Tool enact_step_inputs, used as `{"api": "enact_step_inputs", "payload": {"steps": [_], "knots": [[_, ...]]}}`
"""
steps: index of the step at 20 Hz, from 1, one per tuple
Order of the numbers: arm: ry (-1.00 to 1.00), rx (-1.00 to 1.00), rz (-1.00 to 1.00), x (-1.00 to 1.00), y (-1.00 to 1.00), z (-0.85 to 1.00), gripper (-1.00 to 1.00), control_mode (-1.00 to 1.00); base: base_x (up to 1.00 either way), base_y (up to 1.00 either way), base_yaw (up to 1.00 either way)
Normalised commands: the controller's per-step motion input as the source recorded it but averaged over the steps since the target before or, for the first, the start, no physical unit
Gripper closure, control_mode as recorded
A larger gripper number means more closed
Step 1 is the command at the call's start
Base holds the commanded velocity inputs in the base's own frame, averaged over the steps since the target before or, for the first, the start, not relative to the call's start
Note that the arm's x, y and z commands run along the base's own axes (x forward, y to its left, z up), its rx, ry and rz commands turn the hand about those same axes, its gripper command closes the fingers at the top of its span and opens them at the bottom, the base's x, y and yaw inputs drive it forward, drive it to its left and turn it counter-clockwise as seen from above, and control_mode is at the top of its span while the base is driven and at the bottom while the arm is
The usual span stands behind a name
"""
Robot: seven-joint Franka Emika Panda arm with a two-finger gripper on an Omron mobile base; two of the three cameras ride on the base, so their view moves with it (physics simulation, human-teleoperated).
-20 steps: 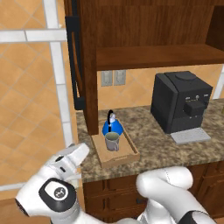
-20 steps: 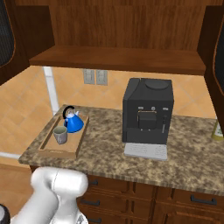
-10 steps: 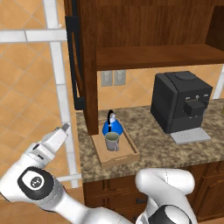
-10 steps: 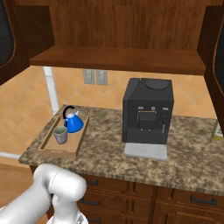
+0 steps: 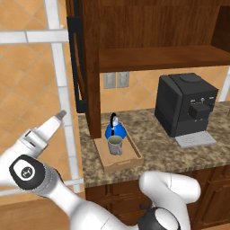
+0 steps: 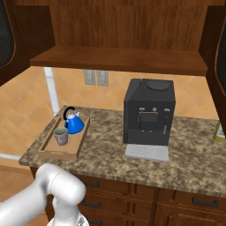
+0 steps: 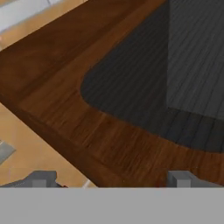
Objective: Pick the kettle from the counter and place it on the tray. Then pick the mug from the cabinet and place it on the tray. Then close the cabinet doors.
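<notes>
The blue kettle and the grey-beige mug both stand on the light-wood tray at the left end of the granite counter. The wall cabinet stands open. Its left door swings out, and the right door is open too. My gripper is open and empty. It points up at the left door's outer face, close to the black panel.
A large black coffee machine stands on the counter right of the tray. A long black bar handle runs down the left door. Tiled wall and a white post lie left of the counter. Drawer fronts sit below.
The arm has swung up and to the left, and the gripper has risen toward the left cabinet door. Kettle, mug and tray have not moved.
</notes>
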Motion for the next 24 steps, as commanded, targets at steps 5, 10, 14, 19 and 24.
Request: {"api": "enact_step_inputs", "payload": {"steps": [5,10,14,19,24], "knots": [[-0.04,0.0,-0.23,0.01,-0.31,0.31,-1.0,-1.0,0.0,0.0,0.0],[0.0,0.0,-0.25,0.06,-0.75,0.03,-1.0,-1.0,0.0,0.0,0.0],[0.0,-0.02,-0.25,0.0,-0.95,0.15,-1.0,-1.0,0.0,0.0,0.0],[0.0,-0.04,-0.2,0.02,-0.87,0.3,-1.0,-1.0,0.0,0.0,0.0],[0.0,-0.04,-0.11,0.26,-0.82,0.34,-1.0,-1.0,0.0,0.0,0.0]]}}
